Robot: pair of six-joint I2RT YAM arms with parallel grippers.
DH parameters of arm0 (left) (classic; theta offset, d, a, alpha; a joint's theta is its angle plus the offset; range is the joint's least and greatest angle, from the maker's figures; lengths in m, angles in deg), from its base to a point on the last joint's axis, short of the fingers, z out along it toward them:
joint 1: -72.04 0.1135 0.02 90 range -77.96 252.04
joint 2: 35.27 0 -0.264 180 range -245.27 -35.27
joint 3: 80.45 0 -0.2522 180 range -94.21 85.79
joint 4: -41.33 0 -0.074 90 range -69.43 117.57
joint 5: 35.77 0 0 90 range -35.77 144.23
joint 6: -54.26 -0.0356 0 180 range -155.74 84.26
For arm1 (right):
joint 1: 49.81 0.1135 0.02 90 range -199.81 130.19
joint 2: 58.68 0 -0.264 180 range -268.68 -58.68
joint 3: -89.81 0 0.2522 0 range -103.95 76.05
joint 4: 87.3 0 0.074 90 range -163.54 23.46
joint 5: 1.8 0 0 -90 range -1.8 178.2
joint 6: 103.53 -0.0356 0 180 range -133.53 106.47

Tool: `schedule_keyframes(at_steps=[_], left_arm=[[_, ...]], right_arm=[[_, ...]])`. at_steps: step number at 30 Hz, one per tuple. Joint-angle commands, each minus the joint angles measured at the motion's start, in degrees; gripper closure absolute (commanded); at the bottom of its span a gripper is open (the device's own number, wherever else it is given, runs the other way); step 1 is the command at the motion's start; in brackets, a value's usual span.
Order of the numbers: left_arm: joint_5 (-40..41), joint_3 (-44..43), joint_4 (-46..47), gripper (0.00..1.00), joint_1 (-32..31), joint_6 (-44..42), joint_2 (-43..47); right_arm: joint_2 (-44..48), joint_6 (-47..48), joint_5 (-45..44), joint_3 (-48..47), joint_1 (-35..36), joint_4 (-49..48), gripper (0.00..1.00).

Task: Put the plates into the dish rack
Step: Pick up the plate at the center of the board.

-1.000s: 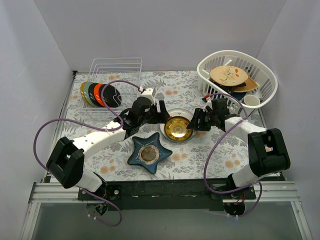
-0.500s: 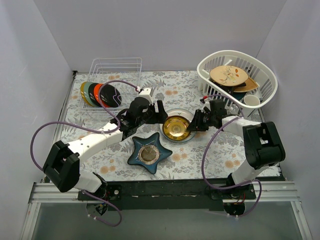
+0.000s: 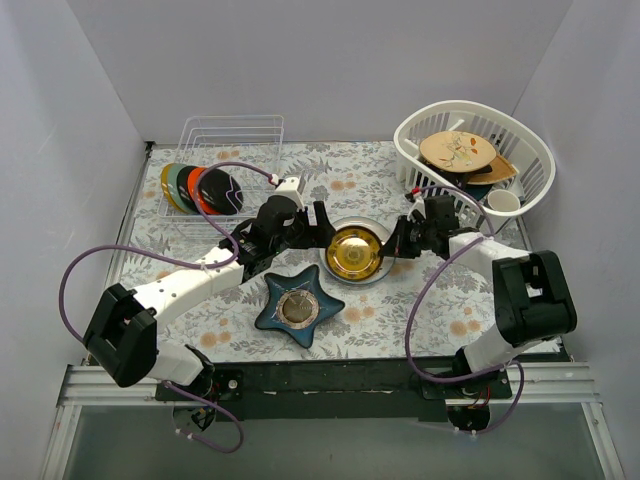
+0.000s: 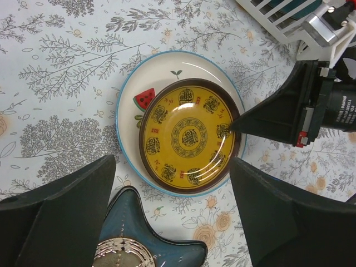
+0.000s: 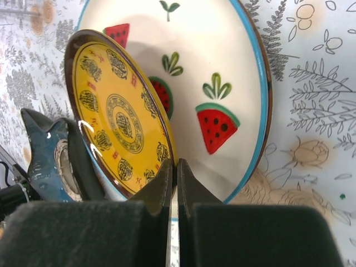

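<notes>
— So, your right gripper?
— Clamped on the rim of the yellow plate, at its 3 o'clock edge. The plate sits tilted over the watermelon plate, mid-table.
— And my note on the left gripper?
— Fingers wide apart, hovering above the same plate, touching nothing. Star-shaped dish lies at its 7 o'clock.
— Dish rack?
— At the table's 10 o'clock, with other plates standing on edge at its near-left side.
</notes>
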Motion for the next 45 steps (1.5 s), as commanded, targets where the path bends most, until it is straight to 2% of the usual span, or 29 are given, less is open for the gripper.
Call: schedule_keyframes(at_steps=[1, 8, 14, 17, 20, 23, 24, 27, 33, 38, 39, 43, 45], left_arm=[[-1.4, -0.2, 1.6, 0.15, -0.2, 1.9, 1.2], [-8.1, -8.5, -0.5, 0.11, -0.2, 6.4, -1.8], [-8.3, -20.9, -7.3, 0.02, 0.3, 8.0, -4.6], [-6.9, -26.5, -11.6, 0.02, 1.0, 8.2, -4.9], [-6.9, -30.6, -14.9, 0.02, 3.6, 9.7, -4.5], [-10.2, -33.4, -16.7, 0.02, 8.3, 11.4, -3.7], [-13.3, -34.0, -17.3, 0.02, 11.3, 12.6, -3.6], [-15.2, -36.9, -20.0, 0.02, 15.3, 13.0, -3.8], [-16.0, -43.1, -26.3, 0.02, 18.7, 11.4, -5.2], [-23.2, -47.6, -28.7, 0.02, 23.5, 12.8, -6.6], [-24.1, -48.2, -29.1, 0.02, 24.8, 13.1, -6.6], [-27.7, -50.2, -29.7, 0.02, 27.4, 14.0, -7.3], [-30.6, -50.6, -29.3, 0.02, 29.1, 15.4, -7.4]], right_arm=[[7.0, 2.0, -0.1, -3.6, 0.4, 4.7, 0.99], [15.8, 1.8, -3.6, -8.6, 0.4, 10.1, 0.99], [21.9, 3.7, -13.0, -15.9, 0.3, 16.5, 0.99], [23.5, 5.4, -18.2, -18.2, 0.4, 19.2, 0.99], [24.4, 7.2, -22.8, -20.8, 0.6, 20.7, 0.99], [24.4, 9.7, -27.4, -23.7, 2.3, 22.0, 0.99], [24.1, 10.3, -31.9, -24.7, 3.3, 22.4, 0.99], [23.4, 13.5, -41.7, -29.5, 9.2, 23.4, 0.99], [17.2, 21.0, -56.2, -43.9, 19.4, 25.4, 0.99], [10.3, 29.9, -66.4, -53.8, 27.2, 24.6, 0.99], [9.8, 31.5, -70.7, -55.5, 28.5, 23.6, 0.99], [8.6, 42.3, -81.5, -53.1, 36.9, 14.3, 0.99], [9.8, 51.4, -87.5, -46.2, 40.0, 2.8, 0.99]])
